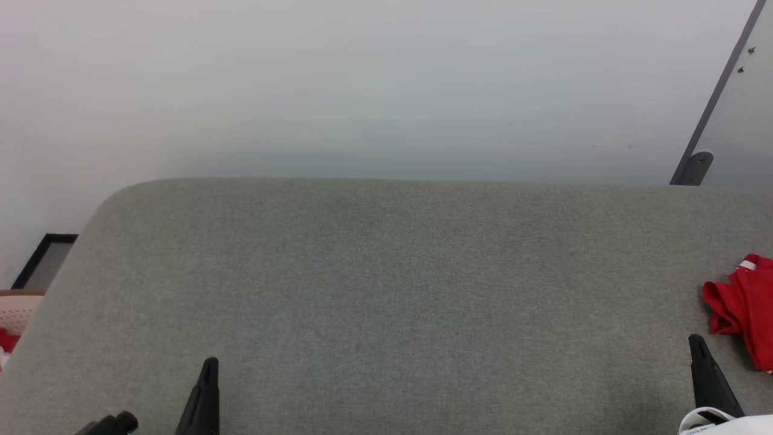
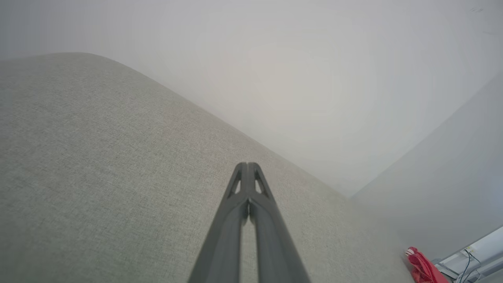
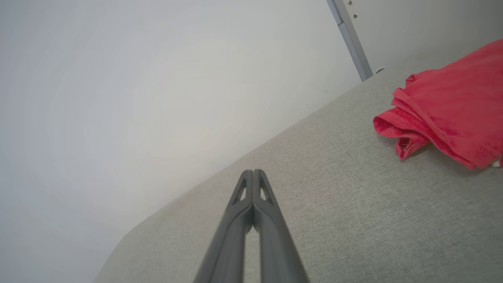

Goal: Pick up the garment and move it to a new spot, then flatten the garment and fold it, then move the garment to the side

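Observation:
The garment [image 1: 743, 311] is a bunched heap of bright red cloth with a bit of white at its top. It lies at the right edge of the grey fabric surface [image 1: 386, 290] and is cut off by the head view's border. In the right wrist view the garment [image 3: 452, 106] lies up and to the right of my right gripper [image 3: 253, 171], apart from it. That gripper [image 1: 697, 341] is shut and empty, just left of the cloth. My left gripper [image 1: 208, 362] is low on the left, also shut and empty [image 2: 247, 165]. The garment [image 2: 422, 267] appears far off in the left wrist view.
A pale wall stands behind the surface's rounded far edge. A grey upright post [image 1: 718, 96] is at the back right. Off the left edge sit a pale perforated basket [image 1: 15, 311] with something red inside and a dark frame [image 1: 45, 260].

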